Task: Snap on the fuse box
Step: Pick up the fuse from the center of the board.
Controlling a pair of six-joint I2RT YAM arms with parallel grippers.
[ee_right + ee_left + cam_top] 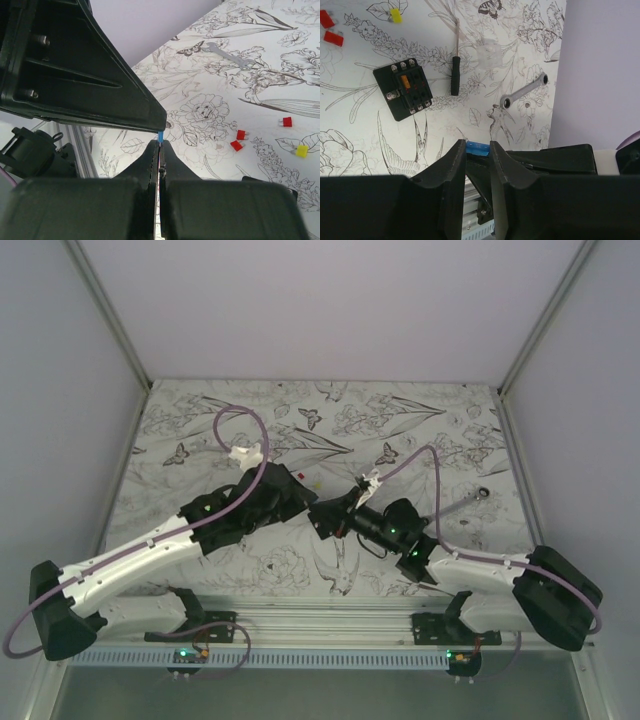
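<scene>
Right gripper (pixel 160 145) pinches a blue fuse (pixel 160 136); our left gripper (pixel 477 145) flanks it, grip unclear. Our arms both stretch inward, tips meeting. Beside the screwdriver (pixel 455 80), apart, lies the fuse box (pixel 402 90).

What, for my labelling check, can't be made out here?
Top view: the fuse box is lost among the black arms; left wrist view: its slots too small to read.
Right wrist view: the blue fuse is partly buried in the right gripper; whether the left gripper squeezes it is unclear.
</scene>
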